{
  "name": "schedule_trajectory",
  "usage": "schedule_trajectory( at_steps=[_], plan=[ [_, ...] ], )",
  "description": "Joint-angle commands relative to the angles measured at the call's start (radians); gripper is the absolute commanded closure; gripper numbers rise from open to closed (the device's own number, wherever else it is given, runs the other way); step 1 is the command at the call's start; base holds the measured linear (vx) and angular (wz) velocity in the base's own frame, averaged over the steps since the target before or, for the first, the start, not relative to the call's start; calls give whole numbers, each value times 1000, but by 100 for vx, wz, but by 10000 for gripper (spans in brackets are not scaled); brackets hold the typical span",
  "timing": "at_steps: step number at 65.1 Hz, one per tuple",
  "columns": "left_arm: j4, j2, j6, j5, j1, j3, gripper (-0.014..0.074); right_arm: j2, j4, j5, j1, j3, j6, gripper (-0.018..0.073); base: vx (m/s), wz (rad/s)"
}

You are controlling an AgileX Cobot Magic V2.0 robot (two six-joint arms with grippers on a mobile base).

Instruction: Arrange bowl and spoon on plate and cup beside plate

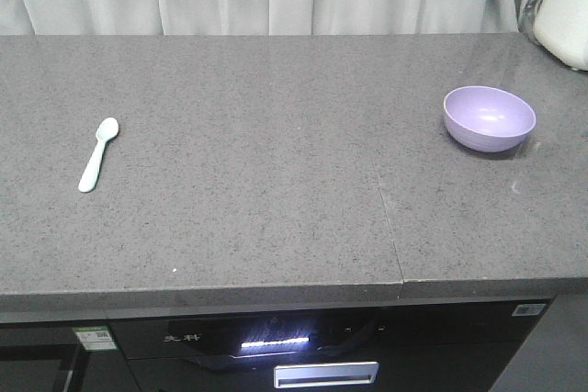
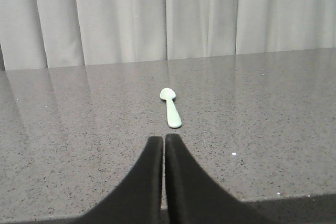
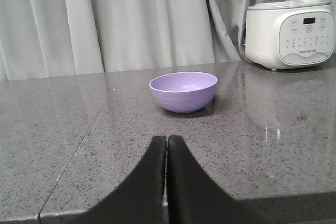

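Nothing is lifted yet. The left pincer (image 2: 164, 140) and right pincer (image 3: 167, 139) are both clenched and empty. The bowl (image 1: 489, 117) sits on the table (image 1: 276, 190), with the spoon (image 1: 98, 154) far to its left. Neither plate nor cup shows. The next move probably means opening a pincer and reaching in.

One spoon (image 1: 98, 154), one bowl (image 1: 489, 117) and one white appliance (image 3: 286, 35) are counted on the table (image 1: 276, 181), plus one left end effector (image 2: 164, 139) and one right end effector (image 3: 167, 139).
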State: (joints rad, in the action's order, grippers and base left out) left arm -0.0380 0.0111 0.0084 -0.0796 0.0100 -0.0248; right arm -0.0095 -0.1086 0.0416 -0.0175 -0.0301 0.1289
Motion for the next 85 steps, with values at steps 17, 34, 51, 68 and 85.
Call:
schedule_trajectory(
  at_steps=[17, 34, 51, 68, 85],
  plan=[
    [-1, 17, -8, 68, 2, -31, 602, -14, -10, -73, -6, -13, -6, 561, 4, 0],
    [-1, 17, -8, 68, 2, -31, 602, -14, -10, -73, -6, -13, -6, 561, 4, 0],
    [-1, 17, -8, 68, 2, -31, 602, -14, -10, -73, -6, -13, -6, 561, 4, -1],
    [-1, 17, -8, 68, 2, -31, 602, -14, -10, -73, -6, -13, -6, 561, 3, 0],
    [-1, 17, -8, 68, 2, -31, 602, -14, -10, -73, -6, -13, -6, 561, 3, 0]
  ],
)
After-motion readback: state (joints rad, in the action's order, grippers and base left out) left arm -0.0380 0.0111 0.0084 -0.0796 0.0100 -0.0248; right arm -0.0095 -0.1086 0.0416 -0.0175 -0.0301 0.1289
